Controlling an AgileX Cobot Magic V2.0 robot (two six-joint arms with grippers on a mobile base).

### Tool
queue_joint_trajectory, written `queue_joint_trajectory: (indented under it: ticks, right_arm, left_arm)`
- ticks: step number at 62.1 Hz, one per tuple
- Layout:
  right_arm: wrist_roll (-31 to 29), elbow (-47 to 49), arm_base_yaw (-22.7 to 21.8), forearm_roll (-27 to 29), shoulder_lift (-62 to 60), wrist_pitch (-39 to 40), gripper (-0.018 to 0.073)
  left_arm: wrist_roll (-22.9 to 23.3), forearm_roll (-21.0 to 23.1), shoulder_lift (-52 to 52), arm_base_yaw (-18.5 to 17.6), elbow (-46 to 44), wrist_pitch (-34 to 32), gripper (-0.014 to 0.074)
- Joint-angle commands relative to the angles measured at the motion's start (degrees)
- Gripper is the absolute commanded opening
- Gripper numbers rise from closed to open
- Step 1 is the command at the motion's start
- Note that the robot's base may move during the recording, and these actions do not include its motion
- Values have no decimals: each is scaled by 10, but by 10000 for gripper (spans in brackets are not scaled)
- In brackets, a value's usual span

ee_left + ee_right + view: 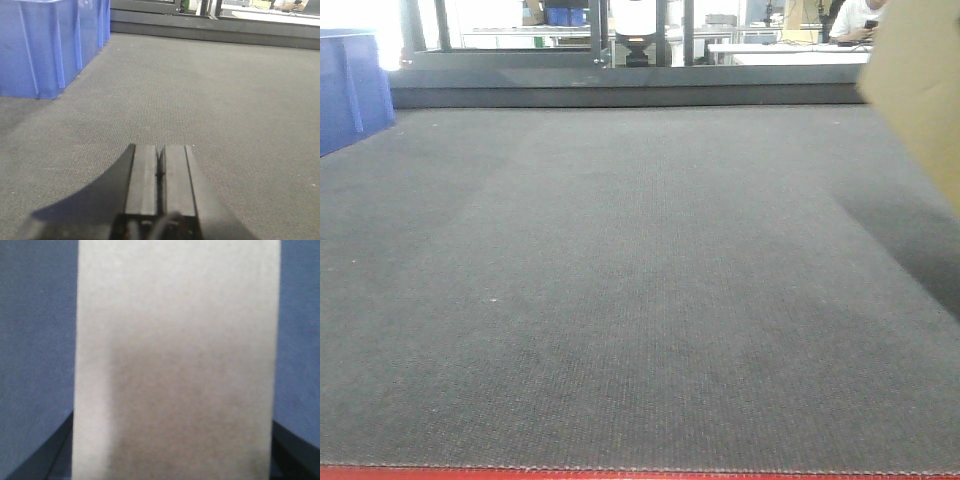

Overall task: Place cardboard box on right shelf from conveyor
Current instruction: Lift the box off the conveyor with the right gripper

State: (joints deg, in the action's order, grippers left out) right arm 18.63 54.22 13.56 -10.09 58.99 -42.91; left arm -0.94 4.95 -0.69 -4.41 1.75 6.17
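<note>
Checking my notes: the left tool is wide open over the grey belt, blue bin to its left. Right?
No. The left wrist view shows the left tool shut, fingers together. It is over the grey belt, blue bin to its left.

The cardboard box is tan, the conveyor woven dark grey, the bin blue

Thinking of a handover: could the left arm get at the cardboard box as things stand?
Probably not easily. The cardboard box is at the far right of the front view, in the right gripper. The left gripper, jaws shut, faces only conveyor and a blue bin.
</note>
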Motion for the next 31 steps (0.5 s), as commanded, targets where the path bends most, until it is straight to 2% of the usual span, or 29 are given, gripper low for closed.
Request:
queue_joint_trajectory:
  ticks: [1, 15, 31]
  right_arm:
    - [-8, -30, -4, -5, -87, 63, 225]
    - [-8, -106, -1, -5, -266, 89, 225]
    - [-8, -113, -1, -6, -402, 64, 225]
  left_arm:
    - [3, 3, -7, -3, -3, -46, -119]
    - [3, 3, -7, -3, -3, -46, -119]
    - [3, 3, -7, -3, -3, -46, -119]
